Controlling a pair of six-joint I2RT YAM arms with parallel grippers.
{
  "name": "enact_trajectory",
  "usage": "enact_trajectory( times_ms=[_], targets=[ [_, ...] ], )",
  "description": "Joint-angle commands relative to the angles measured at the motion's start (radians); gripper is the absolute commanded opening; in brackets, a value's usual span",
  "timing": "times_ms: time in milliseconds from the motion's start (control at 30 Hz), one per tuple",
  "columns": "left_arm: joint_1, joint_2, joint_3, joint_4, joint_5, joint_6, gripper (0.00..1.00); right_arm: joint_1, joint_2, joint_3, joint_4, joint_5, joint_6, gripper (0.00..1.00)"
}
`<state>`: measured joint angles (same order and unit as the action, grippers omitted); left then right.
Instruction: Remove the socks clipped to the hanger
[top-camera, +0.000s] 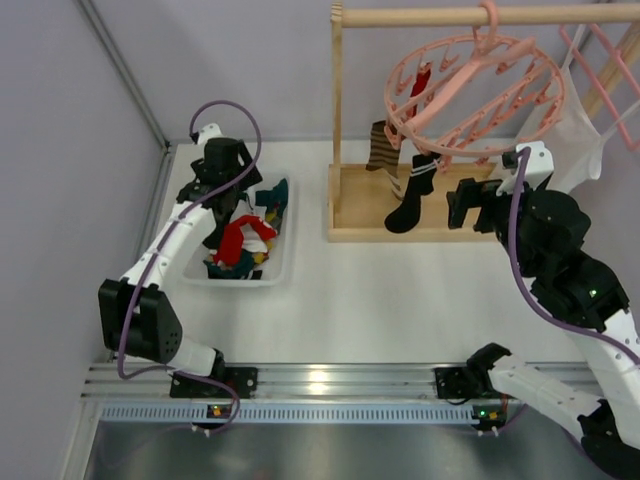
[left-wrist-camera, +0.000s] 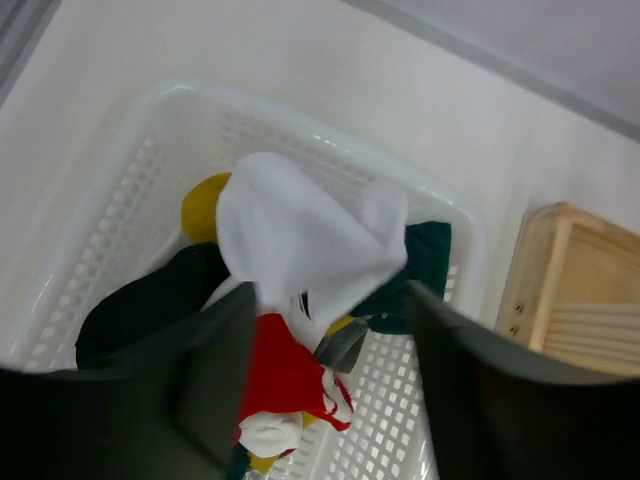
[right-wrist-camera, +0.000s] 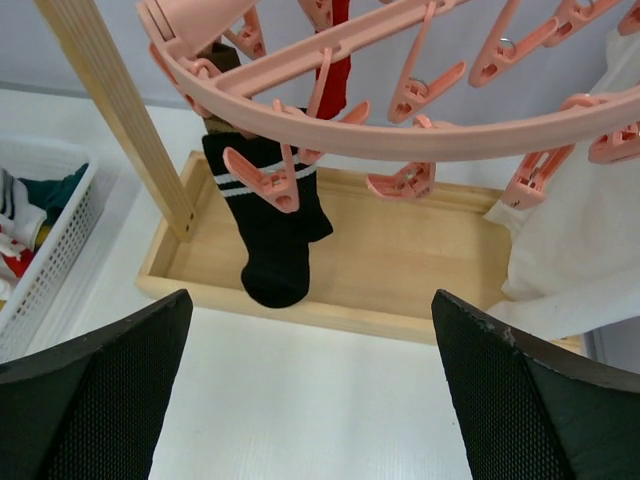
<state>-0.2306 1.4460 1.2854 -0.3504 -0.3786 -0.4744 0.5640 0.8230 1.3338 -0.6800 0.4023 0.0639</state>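
Note:
The round pink hanger (top-camera: 480, 95) hangs from the wooden bar. Three socks are clipped to it: a red sock (top-camera: 421, 80), a brown striped sock (top-camera: 381, 147) and a black sock with white stripes (top-camera: 412, 195). The black sock (right-wrist-camera: 270, 235) also hangs in front of my right gripper (right-wrist-camera: 310, 400), which is open, empty and a little to its right (top-camera: 465, 205). My left gripper (top-camera: 232, 212) is open over the white basket (top-camera: 285, 245). A white sock (left-wrist-camera: 310, 240) lies on the pile of socks just beyond its open fingers (left-wrist-camera: 220, 380).
The wooden stand's tray base (top-camera: 365, 205) sits under the hanger, its post (right-wrist-camera: 120, 110) at the left. A large white cloth (top-camera: 580, 140) and a straight-barred pink rack (top-camera: 600, 60) hang at the right. The basket (left-wrist-camera: 130, 150) holds several socks.

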Motion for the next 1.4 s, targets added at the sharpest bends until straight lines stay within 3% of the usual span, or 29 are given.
enact_trajectory(
  times_ms=[0,67,233,433,567,633,700,933,1267,1333,1367],
  targets=[
    [0.002,0.030,0.020,-0.009,0.066,-0.064,0.86,-0.015,-0.015,-0.034,0.013,0.001,0.020,0.99],
    [0.002,0.019,0.002,-0.009,0.075,-0.084,0.98,-0.015,-0.016,-0.047,0.013,-0.002,0.027,1.00],
    [-0.045,-0.062,-0.080,0.013,0.113,-0.128,0.98,-0.015,-0.091,-0.131,0.037,-0.039,0.060,0.99],
    [-0.334,-0.150,-0.211,0.221,0.144,-0.021,0.98,-0.013,-0.203,-0.225,0.089,-0.148,0.102,1.00],
    [-0.487,-0.187,-0.389,0.665,0.315,0.147,0.98,-0.015,-0.246,-0.242,0.103,-0.226,0.105,0.99],
    [-0.507,-0.167,-0.422,0.783,0.406,0.175,0.98,-0.015,-0.269,-0.248,0.106,-0.258,0.105,0.99],
    [-0.519,-0.099,-0.414,0.870,0.506,0.212,0.98,-0.013,-0.277,-0.248,0.108,-0.298,0.096,0.99],
    [-0.521,0.155,-0.244,0.896,0.696,0.307,0.98,-0.013,-0.301,-0.251,0.112,-0.387,0.070,0.99],
    [-0.523,0.437,0.001,0.896,0.707,0.327,0.98,-0.015,-0.309,-0.283,0.148,-0.502,0.056,1.00],
    [-0.523,0.471,0.023,0.896,0.708,0.324,0.94,-0.013,-0.308,-0.286,0.157,-0.513,0.053,0.99],
    [-0.523,0.488,0.035,0.898,0.719,0.323,0.78,-0.013,-0.308,-0.285,0.158,-0.519,0.051,0.99]
  ],
)
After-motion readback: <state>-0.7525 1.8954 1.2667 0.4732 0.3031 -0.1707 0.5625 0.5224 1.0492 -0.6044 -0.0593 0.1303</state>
